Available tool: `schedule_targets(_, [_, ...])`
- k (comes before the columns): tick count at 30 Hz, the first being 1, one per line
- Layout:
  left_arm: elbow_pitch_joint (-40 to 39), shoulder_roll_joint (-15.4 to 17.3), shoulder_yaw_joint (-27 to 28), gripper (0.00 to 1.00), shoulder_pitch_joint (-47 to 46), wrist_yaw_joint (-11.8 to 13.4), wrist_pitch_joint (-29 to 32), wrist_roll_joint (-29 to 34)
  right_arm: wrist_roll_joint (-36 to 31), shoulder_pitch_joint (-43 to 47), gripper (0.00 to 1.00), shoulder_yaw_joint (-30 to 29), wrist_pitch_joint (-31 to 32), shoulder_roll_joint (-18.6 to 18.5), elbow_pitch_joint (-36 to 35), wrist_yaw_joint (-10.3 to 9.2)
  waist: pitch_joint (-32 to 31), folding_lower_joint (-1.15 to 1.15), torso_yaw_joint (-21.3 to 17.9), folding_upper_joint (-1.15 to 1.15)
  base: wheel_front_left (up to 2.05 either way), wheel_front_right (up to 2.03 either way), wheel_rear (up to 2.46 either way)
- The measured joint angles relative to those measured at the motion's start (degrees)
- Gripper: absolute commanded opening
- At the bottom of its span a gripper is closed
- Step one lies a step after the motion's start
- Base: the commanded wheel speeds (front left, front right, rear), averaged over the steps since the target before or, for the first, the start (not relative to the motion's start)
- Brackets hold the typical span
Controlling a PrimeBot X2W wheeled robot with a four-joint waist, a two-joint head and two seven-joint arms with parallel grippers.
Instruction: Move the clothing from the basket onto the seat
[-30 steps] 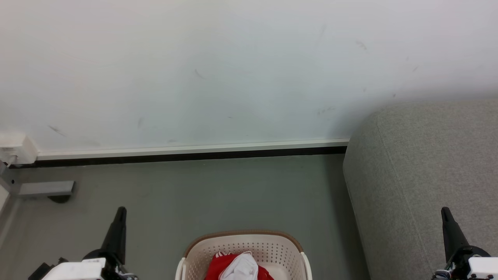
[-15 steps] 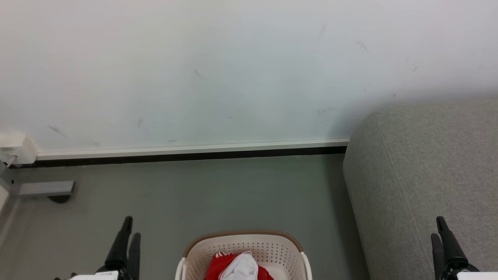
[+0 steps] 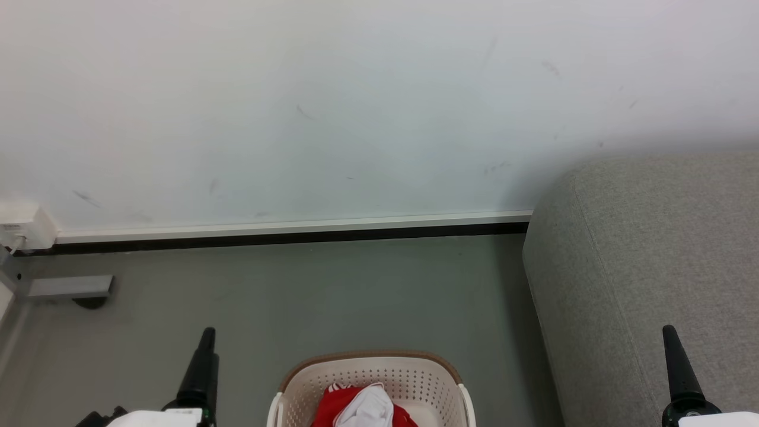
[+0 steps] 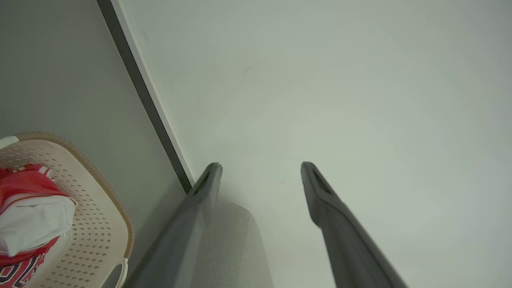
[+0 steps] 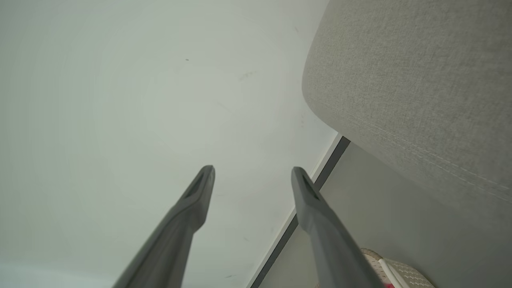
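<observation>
Red fabric with a white piece folded over it, the clothing (image 3: 362, 408) lies heaped in the cream perforated laundry basket (image 3: 370, 359). The basket is on the floor directly in front of the robot, between its two arms. No garment lies on what I can see of the grey couch seat (image 3: 652, 267), which stands just to the right of the basket. So I'd say the whole job is left: both garments have to be lifted out and carried across. The left gripper (image 4: 260, 165) and the right gripper (image 5: 253, 170) hang in the air with fingers spread wide, holding nothing. They are aimed at the wall rather than down into the basket. The heap is crumpled, so it has no clear long axis or heading. From the left wrist, black lettering peeks out beneath the white piece.
</observation>
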Motion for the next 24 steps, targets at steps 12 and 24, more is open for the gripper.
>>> schedule_targets(12, [-3.07, 0.04, -3.5, 1.0, -0.02, 3.6, -2.67, 12.13, -14.68, 0.21, 1.0, 2.18, -2.64, -0.68, -2.24, 0.0, 0.23, 0.0, 0.12, 0.0, 0.0, 0.0, 0.0])
schedule_targets(24, [-3.28, 0.1, -6.93, 1.0, -0.19, 5.97, -5.09, 24.91, -27.66, 0.94, 1.0, 5.36, -5.03, -2.57, -4.19, 0.0, 0.52, 0.0, 0.46, 0.0, 0.0, 0.0, 0.0])
